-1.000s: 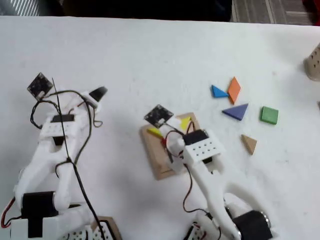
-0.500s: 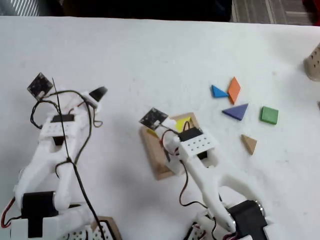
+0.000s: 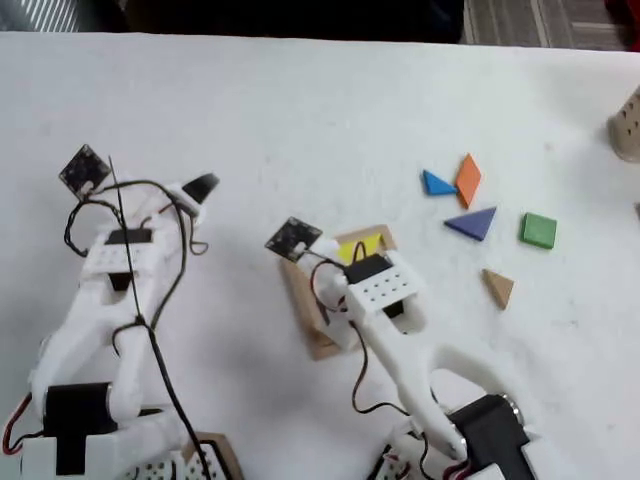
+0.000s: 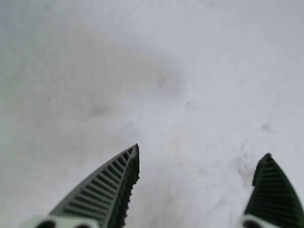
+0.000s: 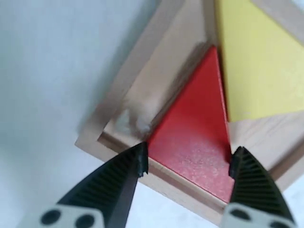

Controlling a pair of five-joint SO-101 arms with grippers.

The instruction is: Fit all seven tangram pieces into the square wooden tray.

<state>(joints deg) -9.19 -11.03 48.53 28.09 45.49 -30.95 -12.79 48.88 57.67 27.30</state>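
Leftward shift of the right arm across the square wooden tray [image 3: 298,298] since a second ago, with more of the yellow piece [image 3: 360,245] uncovered. Hardly any shift of the left arm.

Right pincer [image 5: 190,154] closed, low over one corner of the tray, grasping the red triangle, its tips either side of it. Red triangle flat inside the tray, close to the corner of the rim, one edge against the yellow piece. Yellow piece also flat in the tray, toward the far side in the high view.

Left pincer [image 4: 200,152] released, jaws wide apart over bare white tabletop [image 4: 142,71], well apart from the tray, at the left of the high view.

Outside the tray, loose on the tabletop to its right:
- blue triangle [image 3: 436,183] just beside the orange parallelogram [image 3: 467,180]
- purple triangle [image 3: 472,222] nearer the arms
- green square [image 3: 538,230] beside the purple triangle
- tan triangle [image 3: 498,288] nearest the right arm

At the far right edge of the high view, part of a perforated wooden object [image 3: 628,125].
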